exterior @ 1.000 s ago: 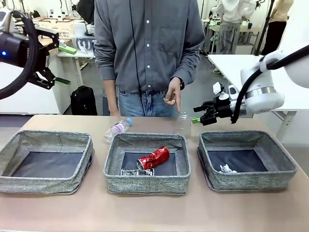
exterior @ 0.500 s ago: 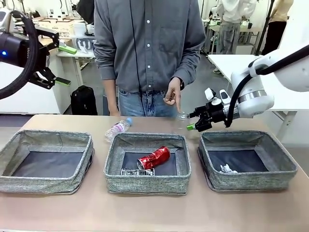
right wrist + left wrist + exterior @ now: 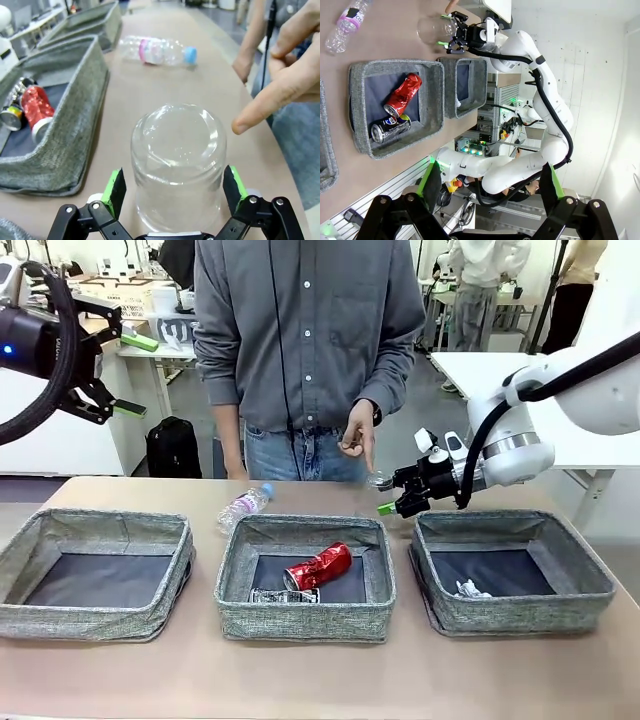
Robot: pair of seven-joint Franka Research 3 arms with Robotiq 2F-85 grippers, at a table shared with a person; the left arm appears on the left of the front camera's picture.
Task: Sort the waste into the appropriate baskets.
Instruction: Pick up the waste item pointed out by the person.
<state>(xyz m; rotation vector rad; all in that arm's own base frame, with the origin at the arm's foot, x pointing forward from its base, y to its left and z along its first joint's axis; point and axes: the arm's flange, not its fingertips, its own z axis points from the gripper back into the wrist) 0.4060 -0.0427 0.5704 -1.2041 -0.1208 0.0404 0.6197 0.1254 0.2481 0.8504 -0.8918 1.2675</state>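
So the right gripper [image 3: 175, 191] has its jaws wide apart, one on either side of the upside-down clear plastic cup [image 3: 177, 150], not squeezing it yet. The cup stands on the table [image 3: 300, 680] at the far side, behind the gap between the middle grey fabric basket [image 3: 300, 618] and the right basket [image 3: 520, 616], with the person's hand [image 3: 280, 75] pointing at it. I'd close gently since thin plastic buckles, then lift straight up, probably heading for the empty left basket [image 3: 90, 623]. The left gripper [image 3: 130, 376] hangs open, high at far left. Compared with a second ago, the right arm has swung left and dropped down to the cup.
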